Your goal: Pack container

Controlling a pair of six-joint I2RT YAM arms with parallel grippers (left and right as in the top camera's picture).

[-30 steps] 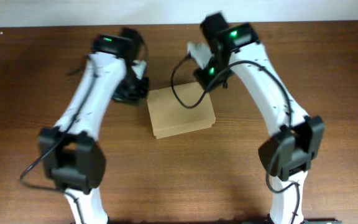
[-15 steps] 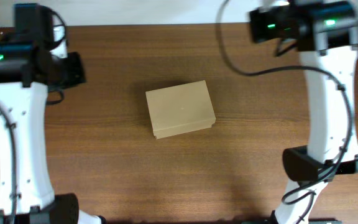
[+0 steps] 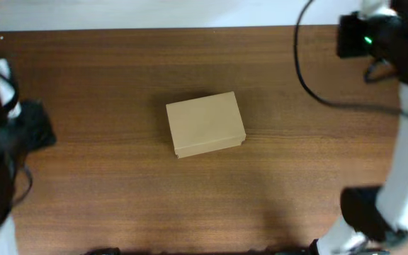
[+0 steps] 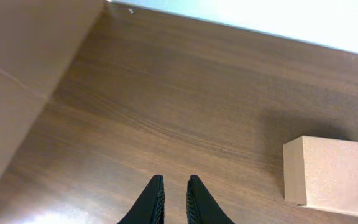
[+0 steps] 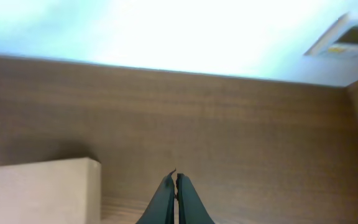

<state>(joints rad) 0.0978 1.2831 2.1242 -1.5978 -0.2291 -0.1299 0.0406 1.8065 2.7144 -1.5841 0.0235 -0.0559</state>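
The container (image 3: 205,124) is a plain tan cardboard box. It lies with its lid closed in the middle of the table, and no pens show. It shows at the right edge of the left wrist view (image 4: 334,174) and at the lower left of the right wrist view (image 5: 42,190). My left gripper (image 4: 175,180) is far to the box's left, above bare wood. Its fingers are nearly together with a narrow gap and hold nothing. My right gripper (image 5: 176,175) is far to the box's right, shut and empty.
The brown wooden table (image 3: 119,71) ends at a white wall along the far edge. A large tan panel (image 4: 17,62) stands at the left in the left wrist view. A white device (image 5: 347,40) is on the wall at the upper right of the right wrist view.
Both arms have swung away from the box, the left to the far left edge and the right to the far right. The box has not moved and stays closed.
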